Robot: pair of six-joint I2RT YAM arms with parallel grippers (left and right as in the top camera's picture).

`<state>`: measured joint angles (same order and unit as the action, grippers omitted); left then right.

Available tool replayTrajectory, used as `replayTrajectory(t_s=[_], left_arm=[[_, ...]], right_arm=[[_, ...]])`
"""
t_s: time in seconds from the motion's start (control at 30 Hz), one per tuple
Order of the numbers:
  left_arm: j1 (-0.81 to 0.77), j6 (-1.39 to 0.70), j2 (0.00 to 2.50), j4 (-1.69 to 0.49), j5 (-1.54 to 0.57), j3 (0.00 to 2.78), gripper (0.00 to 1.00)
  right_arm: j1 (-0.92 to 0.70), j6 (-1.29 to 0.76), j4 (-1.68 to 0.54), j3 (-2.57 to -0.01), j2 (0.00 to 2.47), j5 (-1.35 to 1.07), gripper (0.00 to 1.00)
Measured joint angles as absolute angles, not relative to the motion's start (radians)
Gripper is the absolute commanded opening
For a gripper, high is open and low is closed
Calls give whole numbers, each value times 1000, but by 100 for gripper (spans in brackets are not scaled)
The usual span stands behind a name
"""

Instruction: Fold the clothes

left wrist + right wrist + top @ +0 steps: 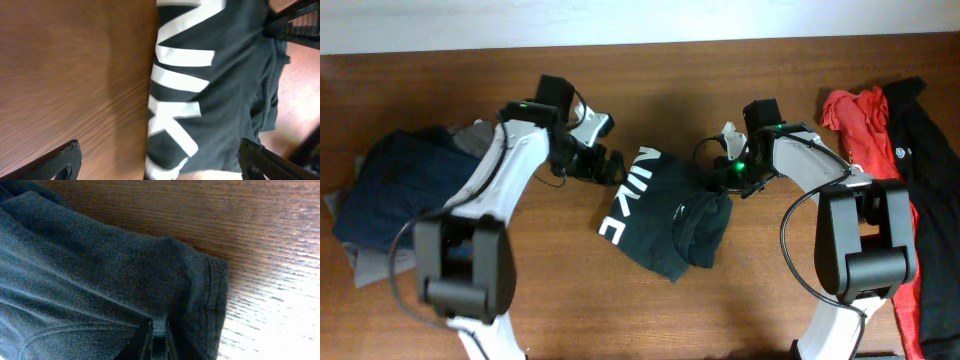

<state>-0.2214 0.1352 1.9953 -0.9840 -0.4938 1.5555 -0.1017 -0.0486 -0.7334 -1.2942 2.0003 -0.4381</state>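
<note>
The black top with white lettering (665, 215) lies rumpled in the middle of the table, partly doubled over itself. My left gripper (607, 166) is at its left edge, by the lettering. In the left wrist view the left gripper (162, 160) is open wide, its fingers (67, 159) straddling the top's white letters (180, 80) without touching the cloth. My right gripper (738, 180) sits at the top's upper right corner. Seen from the right wrist, the right gripper (158, 331) is pinched on a thin fold of the dark fabric (100, 270) near a hemmed edge.
A pile with a navy blue piece (390, 190) and grey fabric (470, 135) lies at the left edge. A red shirt (865, 125) and a black garment (930, 150) lie at the far right. Bare wooden table (570, 300) shows in front of the top.
</note>
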Motion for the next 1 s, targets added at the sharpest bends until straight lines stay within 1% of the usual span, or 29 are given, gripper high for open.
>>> replayTrajectory(t_s=[0.23,0.37,0.6,0.67,0.7,0.87,1.0], left_arm=[[-221,139,2183,-935,-679,1554,97],[-231,139,2187,-933,-708,1554,97],[-305,143,2188,-927,-715,1554,96],[-313,146,2188,-930,-719,1554,90],[-313,147,2188,-932,-719,1554,84],[-313,157,2189,-933,-733,1554,67],[-338,161,2202,-911,-741,1554,67]], right_arm=[[-102,-49,-736,-1294,2000,-438,15],[-102,-48,-738,-1294,2000,-438,15],[-102,-50,-743,-1294,2000,-438,15],[-102,-53,-744,-1294,2000,-438,15],[-102,-52,-744,-1294,2000,-438,15],[-102,-53,-744,-1294,2000,-438,15],[-102,-56,-745,-1294,2000,-438,15]])
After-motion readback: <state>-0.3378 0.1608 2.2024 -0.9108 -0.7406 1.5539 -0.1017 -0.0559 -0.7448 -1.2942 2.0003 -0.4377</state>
